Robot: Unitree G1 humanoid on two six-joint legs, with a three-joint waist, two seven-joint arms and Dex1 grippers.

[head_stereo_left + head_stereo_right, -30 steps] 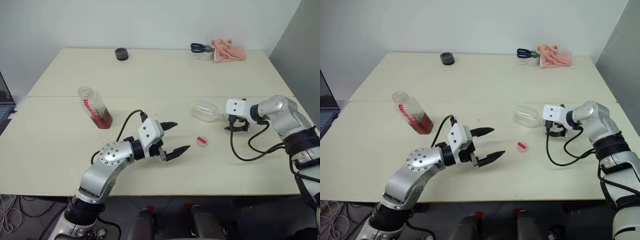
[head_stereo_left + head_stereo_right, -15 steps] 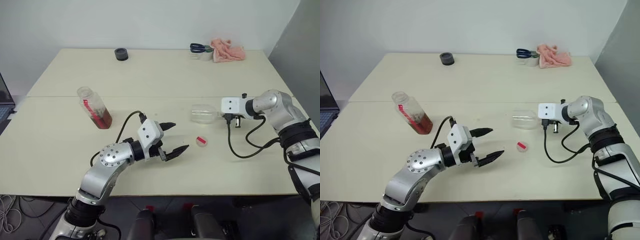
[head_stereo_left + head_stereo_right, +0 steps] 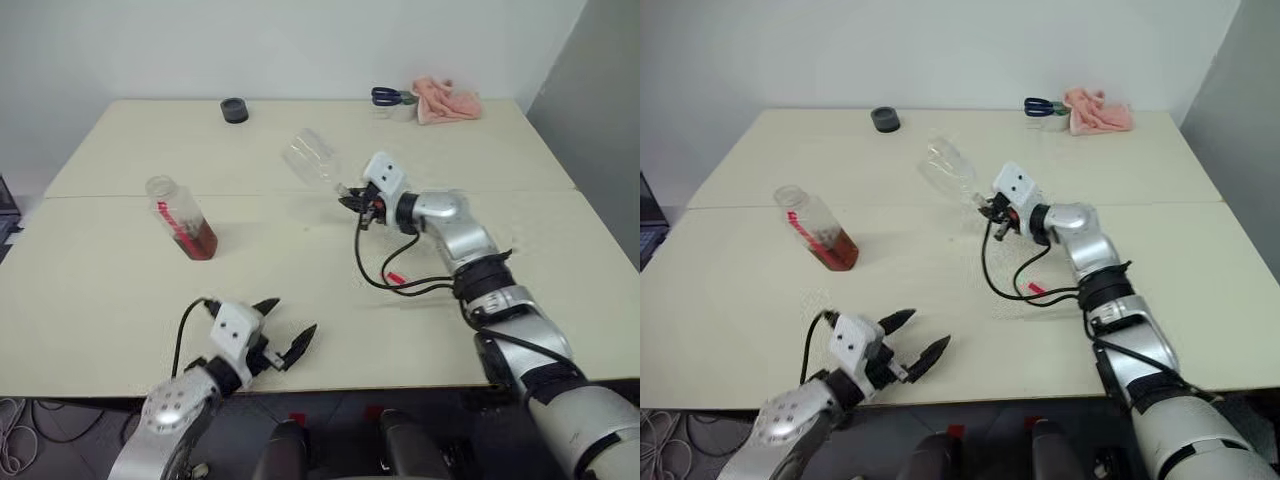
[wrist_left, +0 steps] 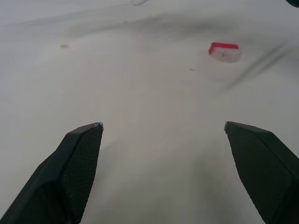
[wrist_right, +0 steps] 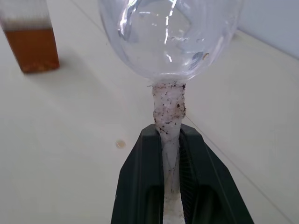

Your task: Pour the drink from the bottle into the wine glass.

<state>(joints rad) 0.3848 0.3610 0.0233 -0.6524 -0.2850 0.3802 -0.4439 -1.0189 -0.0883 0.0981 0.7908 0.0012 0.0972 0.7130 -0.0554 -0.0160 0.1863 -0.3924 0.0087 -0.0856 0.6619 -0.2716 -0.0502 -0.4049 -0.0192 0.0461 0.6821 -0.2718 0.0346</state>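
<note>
Right now the right claw [image 5: 170, 154] is clamped on the stem of the wine glass [image 3: 312, 158] and holds it up off the tabletop [image 3: 480, 240]. The glass is tipped, with its bowl pointing up and off to the robot's left. The bottle [image 3: 181, 217] stands on the tabletop, upright, with no cap on and the drink [image 3: 197, 240] low inside it. It is well off to the left of the glass, and closer to the left arm. The left claw [image 3: 912, 343] hangs near the front edge with its fingers wide apart and nothing in them. I think the left claw should go forward and left to reach the bottle. A small red and white cap [image 4: 224, 51] lies on the tabletop.
</note>
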